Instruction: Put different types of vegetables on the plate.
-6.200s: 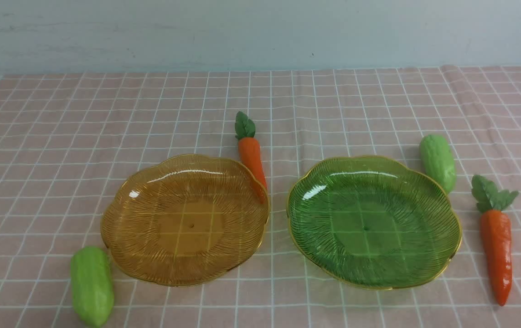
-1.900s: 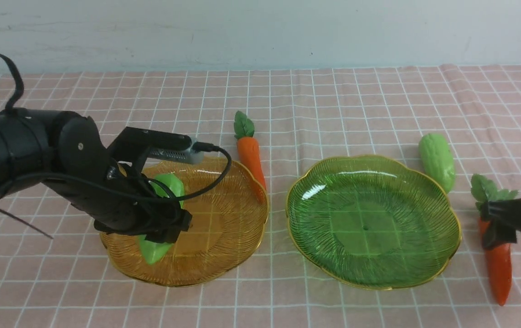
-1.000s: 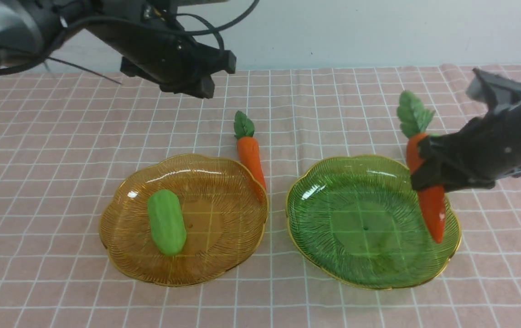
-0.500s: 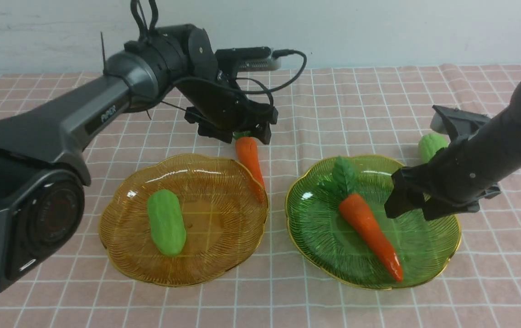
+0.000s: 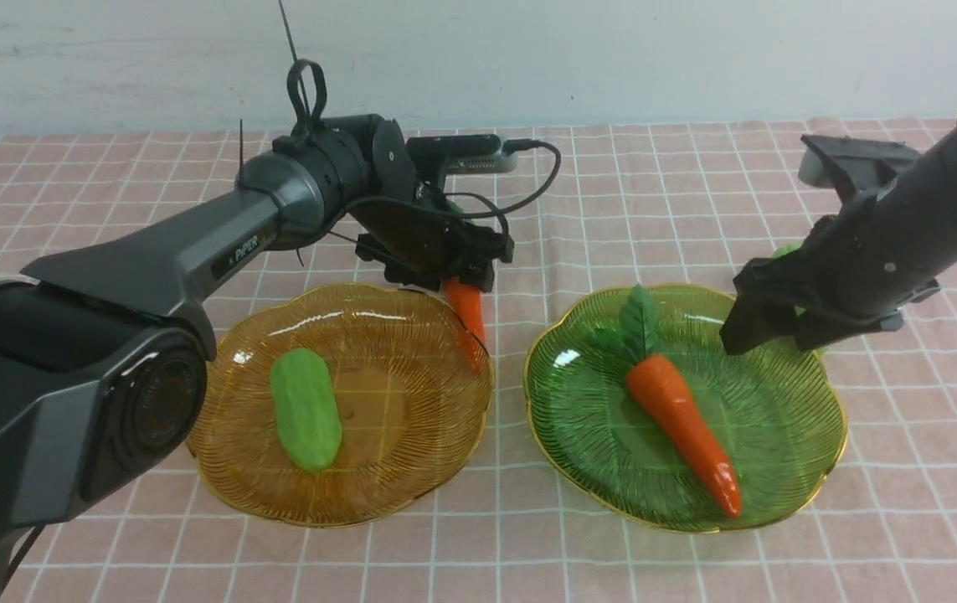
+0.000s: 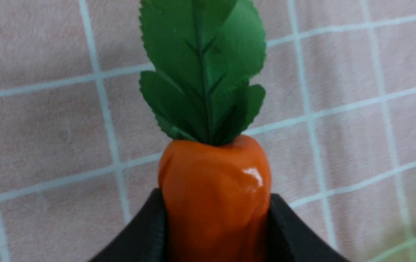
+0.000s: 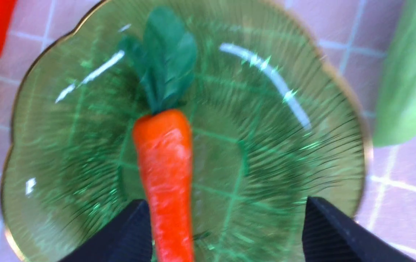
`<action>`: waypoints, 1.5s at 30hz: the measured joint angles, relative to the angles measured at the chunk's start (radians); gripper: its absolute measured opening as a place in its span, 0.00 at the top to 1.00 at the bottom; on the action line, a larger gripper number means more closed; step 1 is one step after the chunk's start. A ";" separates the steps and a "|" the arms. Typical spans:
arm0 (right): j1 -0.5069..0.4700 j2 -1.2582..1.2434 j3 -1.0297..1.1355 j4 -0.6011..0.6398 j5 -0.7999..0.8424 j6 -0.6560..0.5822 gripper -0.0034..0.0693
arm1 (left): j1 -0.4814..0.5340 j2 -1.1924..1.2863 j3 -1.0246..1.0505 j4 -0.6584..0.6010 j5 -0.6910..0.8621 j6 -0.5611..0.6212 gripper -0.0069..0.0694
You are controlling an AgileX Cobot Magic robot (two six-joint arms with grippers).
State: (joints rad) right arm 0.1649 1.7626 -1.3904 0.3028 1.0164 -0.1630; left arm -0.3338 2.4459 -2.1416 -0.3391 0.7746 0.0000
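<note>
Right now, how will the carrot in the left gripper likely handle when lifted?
The carrot looks glossy, so it may slip in the left gripper. Held near its top, the tapered body will probably tilt down. Its leaves look stiff.

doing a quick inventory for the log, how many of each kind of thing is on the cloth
plates: 2, the amber plate and the green plate
carrots: 2, the plated carrot and the gripped carrot in the left claw
gourds: 2, the plated gourd and the loose gourd
total: 6
</note>
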 joint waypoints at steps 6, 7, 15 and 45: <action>-0.040 0.001 -0.079 -0.144 0.023 0.110 0.28 | 0.000 -0.063 -0.152 -0.137 0.109 0.048 0.59; -0.054 0.001 -0.084 -0.162 0.021 0.126 0.29 | 0.000 -0.080 -0.183 -0.184 0.151 0.052 0.59; -0.144 0.074 -0.090 -0.206 -0.186 0.202 0.29 | -0.099 -0.113 -0.236 -0.212 0.453 0.022 0.59; -0.144 0.361 -0.119 0.028 -0.397 0.006 0.32 | -0.292 -0.020 -0.224 0.171 0.473 -0.435 0.49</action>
State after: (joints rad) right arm 0.0207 2.1241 -1.5090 0.3310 0.6191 -0.1570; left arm -0.6257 2.4257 -2.3657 -0.1684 1.2472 -0.4347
